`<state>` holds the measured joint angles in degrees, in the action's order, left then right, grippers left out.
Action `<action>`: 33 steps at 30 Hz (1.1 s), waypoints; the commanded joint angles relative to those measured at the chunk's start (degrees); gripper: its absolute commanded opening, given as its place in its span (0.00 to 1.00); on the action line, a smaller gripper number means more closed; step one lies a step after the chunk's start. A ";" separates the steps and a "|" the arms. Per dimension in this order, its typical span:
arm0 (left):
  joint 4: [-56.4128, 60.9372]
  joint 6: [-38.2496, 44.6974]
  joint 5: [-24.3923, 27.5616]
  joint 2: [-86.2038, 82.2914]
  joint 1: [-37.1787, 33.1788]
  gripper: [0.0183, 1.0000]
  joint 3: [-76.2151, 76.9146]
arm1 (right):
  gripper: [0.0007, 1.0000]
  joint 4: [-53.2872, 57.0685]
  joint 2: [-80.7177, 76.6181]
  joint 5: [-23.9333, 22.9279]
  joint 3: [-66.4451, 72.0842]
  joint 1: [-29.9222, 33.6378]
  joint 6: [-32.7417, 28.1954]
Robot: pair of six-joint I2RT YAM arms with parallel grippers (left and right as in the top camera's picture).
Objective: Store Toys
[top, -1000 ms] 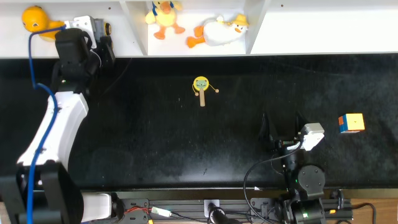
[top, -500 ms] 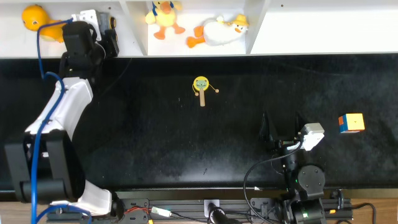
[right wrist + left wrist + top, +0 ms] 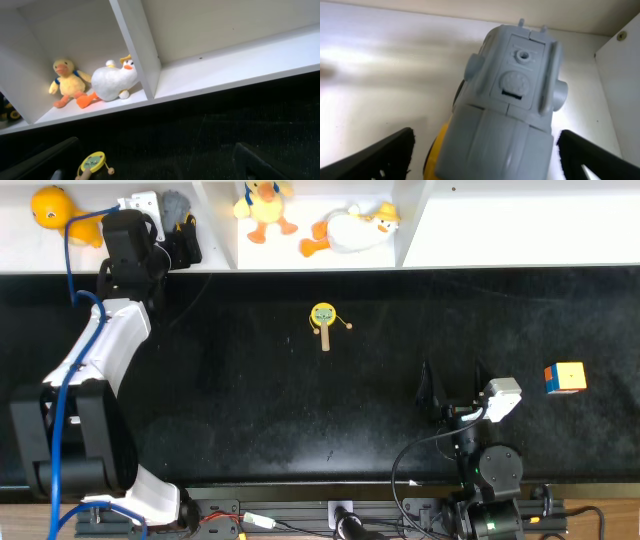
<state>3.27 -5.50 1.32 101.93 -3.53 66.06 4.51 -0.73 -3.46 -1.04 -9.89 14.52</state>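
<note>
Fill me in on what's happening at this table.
Toys are being put away on a white shelf. The left pincer is inside the shelf's left compartment, open on either side of a grey and yellow toy truck. An orange toy sits in the same compartment. Two plush ducks are in the middle one. The right pincer is open over the black table. A small rattle drum and a colourful cube lie on the table, not yet stored.
</note>
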 commanded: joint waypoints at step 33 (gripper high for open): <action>-47.19 -4.07 -3.87 -28.79 0.13 1.00 1.18 | 0.99 -0.31 0.52 -0.61 0.79 -0.48 -0.42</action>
<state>-40.95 -7.90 -1.37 79.05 -3.51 66.35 4.49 -0.73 -3.44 -1.04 -9.89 14.50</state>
